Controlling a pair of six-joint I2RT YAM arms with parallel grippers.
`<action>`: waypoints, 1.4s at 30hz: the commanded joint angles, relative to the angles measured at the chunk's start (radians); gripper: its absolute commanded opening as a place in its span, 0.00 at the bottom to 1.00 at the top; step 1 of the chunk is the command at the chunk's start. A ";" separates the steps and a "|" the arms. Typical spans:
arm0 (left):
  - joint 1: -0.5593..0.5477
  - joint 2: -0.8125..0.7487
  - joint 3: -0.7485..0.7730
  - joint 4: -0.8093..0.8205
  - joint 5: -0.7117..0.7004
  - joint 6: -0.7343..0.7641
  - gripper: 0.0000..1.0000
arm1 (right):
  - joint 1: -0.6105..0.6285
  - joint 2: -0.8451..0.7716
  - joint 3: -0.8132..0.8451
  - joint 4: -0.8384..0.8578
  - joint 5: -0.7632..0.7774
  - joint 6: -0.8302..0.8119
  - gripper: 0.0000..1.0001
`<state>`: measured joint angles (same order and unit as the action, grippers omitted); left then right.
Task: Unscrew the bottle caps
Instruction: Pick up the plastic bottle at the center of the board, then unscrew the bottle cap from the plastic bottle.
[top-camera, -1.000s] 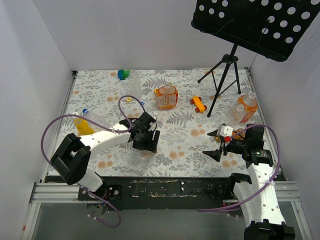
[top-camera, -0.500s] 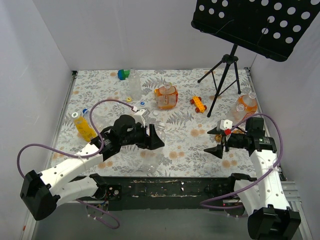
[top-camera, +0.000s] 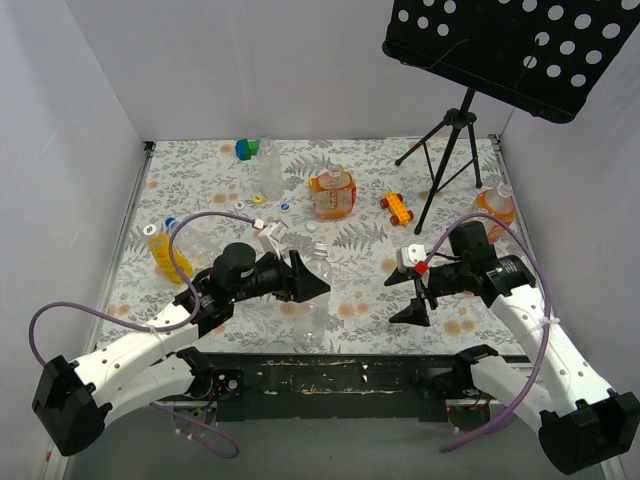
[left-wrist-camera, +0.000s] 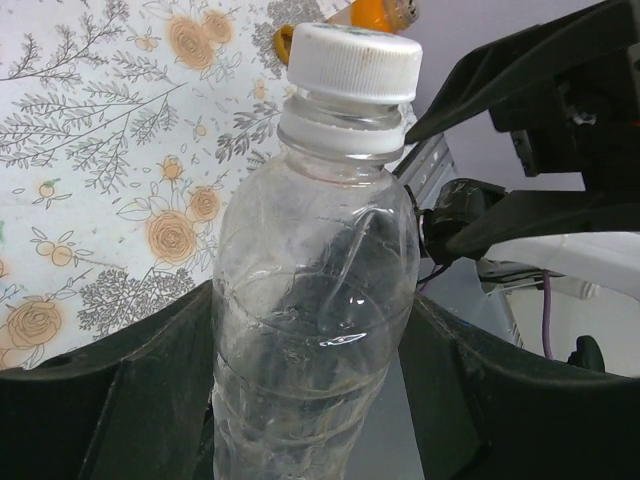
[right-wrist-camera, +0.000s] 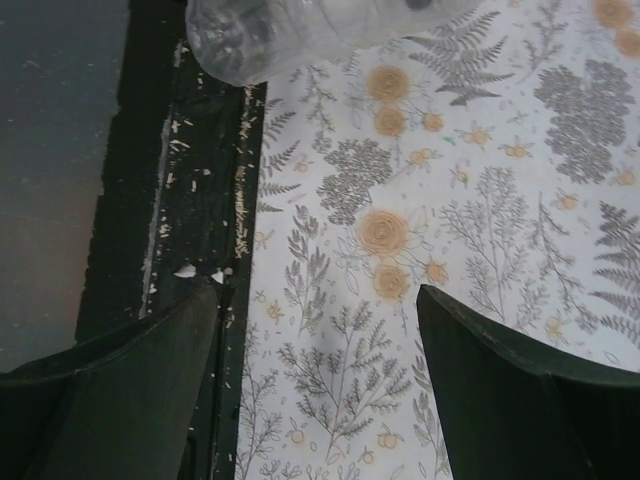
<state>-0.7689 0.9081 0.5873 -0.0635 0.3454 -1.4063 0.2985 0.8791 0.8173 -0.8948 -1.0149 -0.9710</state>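
Shows a clear bottle (left-wrist-camera: 310, 320) grasped around its body by the left gripper (top-camera: 308, 278) near the front edge of the floral table (top-camera: 200, 170), white cap (left-wrist-camera: 352, 62) on its neck. Places the right gripper (top-camera: 405, 298) to the right of that bottle without touching it, jaws spread wide and empty. Takes in, farther back, a squat orange bottle (top-camera: 332, 195), a tall clear bottle (top-camera: 268, 170), a green-and-blue block (top-camera: 247, 149), an orange toy car (top-camera: 396, 208) and a black tripod (top-camera: 450, 150), plus a yellow bottle (top-camera: 166, 252) at far left and an orange bottle (top-camera: 495, 208) at far right, all well apart from both grippers.
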 joint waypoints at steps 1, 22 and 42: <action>-0.003 -0.060 -0.038 0.116 -0.006 -0.040 0.17 | 0.102 0.053 0.074 0.077 0.036 0.155 0.88; -0.004 -0.163 -0.144 0.281 -0.126 -0.109 0.17 | 0.326 0.285 0.177 0.272 0.006 0.442 0.85; -0.003 -0.183 -0.196 0.364 -0.198 -0.135 0.17 | 0.358 0.350 0.140 0.464 -0.031 0.681 0.83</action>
<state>-0.7689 0.7349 0.4023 0.2604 0.1715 -1.5398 0.6495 1.2324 0.9535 -0.4976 -1.0245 -0.3519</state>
